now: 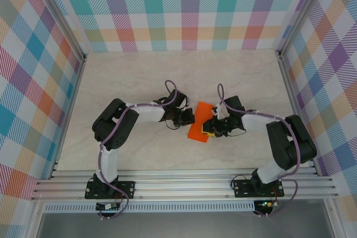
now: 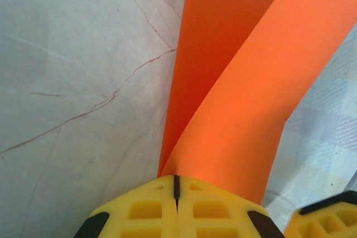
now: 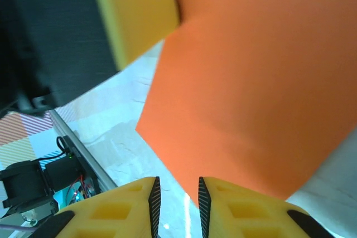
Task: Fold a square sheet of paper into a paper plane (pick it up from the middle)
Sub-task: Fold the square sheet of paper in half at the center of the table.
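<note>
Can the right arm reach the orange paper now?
Likely yes: the right gripper, jaws slightly apart, sits at the edge of the orange paper, held by the left gripper; nothing lies between.

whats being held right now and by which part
The left gripper pinches the thin bright orange folded paper sheet where its two layers meet. The right gripper does not grip it.

Left white-and-black arm (image 1: pixel 118 132): elbow out, forearm angled inward to centre. Left yellow-fingered tool (image 2: pixel 176 185) fully closed, pinching the thin bright orange paper sheet (image 2: pixel 234 110). Right white-and-black arm (image 1: pixel 285 143) mirrors it, elbow out. Right yellow-fingered tool (image 3: pixel 177 190) faces the left one, with a narrow gap between its fingers.
</note>
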Motion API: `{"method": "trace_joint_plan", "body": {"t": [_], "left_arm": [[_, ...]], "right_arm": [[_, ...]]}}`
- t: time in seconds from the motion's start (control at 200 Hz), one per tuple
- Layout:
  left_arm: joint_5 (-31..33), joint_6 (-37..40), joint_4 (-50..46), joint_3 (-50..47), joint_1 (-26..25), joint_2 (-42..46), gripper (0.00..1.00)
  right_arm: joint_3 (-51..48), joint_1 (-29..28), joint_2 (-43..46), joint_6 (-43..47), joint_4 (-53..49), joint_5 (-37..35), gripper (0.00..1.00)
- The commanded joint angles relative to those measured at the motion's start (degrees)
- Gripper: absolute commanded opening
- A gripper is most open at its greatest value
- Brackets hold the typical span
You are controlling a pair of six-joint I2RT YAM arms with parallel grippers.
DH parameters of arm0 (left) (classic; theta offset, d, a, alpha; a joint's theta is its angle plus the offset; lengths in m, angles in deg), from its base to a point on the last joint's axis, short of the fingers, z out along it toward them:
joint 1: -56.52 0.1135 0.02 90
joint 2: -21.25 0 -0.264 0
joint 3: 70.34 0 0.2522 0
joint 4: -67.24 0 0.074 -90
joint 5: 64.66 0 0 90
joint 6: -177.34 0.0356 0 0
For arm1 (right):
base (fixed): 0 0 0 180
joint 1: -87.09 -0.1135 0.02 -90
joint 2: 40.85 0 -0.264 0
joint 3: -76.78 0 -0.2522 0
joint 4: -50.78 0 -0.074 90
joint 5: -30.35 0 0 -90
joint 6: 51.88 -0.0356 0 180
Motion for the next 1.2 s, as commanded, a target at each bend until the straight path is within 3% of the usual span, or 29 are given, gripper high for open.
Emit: {"method": "trace_joint_plan", "body": {"t": [0.0, 0.315, 0.585, 0.775, 1.055, 1.195], "left_arm": [[1.6, 1.0, -5.2, -0.7, -0.8, -3.8, 0.0], [1.5, 1.0, -5.3, -0.8, -0.8, -3.9, 0.0], [1.5, 1.2, -5.3, -0.8, -0.8, -3.9, 0.0], [1.6, 1.1, -5.3, -0.6, -0.8, -4.0, 0.0], [1.3, 1.2, -5.4, -0.5, -0.8, -4.4, 0.0], [1.3, 1.3, -5.4, -0.5, -0.8, -4.4, 0.0]], "right_arm": [[-1.7, -1.2, -0.3, -0.3, 0.1, 2.0, 0.27], [-4.0, -2.4, -4.9, 0.2, -0.1, -2.3, 0.27], [-2.5, -2.5, 1.6, 0.7, -3.8, -1.1, 0.27], [-2.6, -2.6, 0.0, 0.6, -3.8, -1.9, 0.27], [0.6, -4.0, -2.7, 0.7, -11.6, -10.5, 0.27], [1.8, -4.3, -1.5, 0.5, -13.1, -10.4, 0.27]]}}
